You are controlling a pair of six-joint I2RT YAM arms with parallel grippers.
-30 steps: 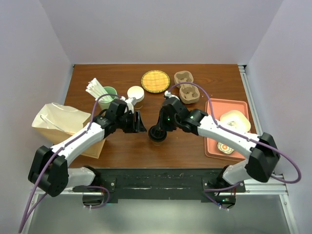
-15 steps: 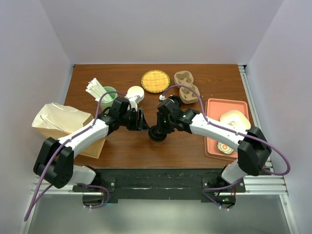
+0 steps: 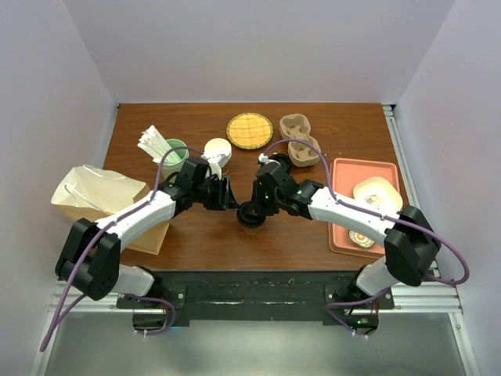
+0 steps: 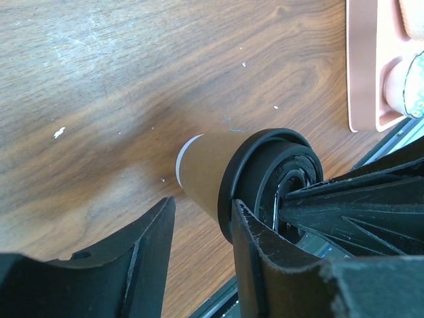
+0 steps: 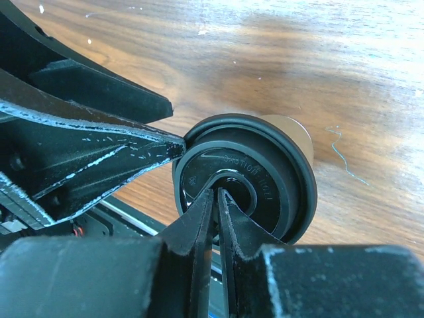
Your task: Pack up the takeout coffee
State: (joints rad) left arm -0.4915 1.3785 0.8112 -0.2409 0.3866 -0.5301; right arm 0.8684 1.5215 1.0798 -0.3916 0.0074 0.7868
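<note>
Jaws either side of takeout coffee (image 3: 251, 220)

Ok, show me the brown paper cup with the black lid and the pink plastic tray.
Brown paper cup with black lid (image 4: 202, 173): left wrist view, paper wall.
Pink plastic tray (image 3: 356, 171): top external view, bare far-left floor.

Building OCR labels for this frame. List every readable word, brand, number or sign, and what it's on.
On the black lid of the takeout coffee: raised lettering curves around the centre, too blurred to read.
On the patterned cup in the pink tray: a coloured print only, no legible characters.
Nothing else in any view shows text, a number or a sign.
</note>
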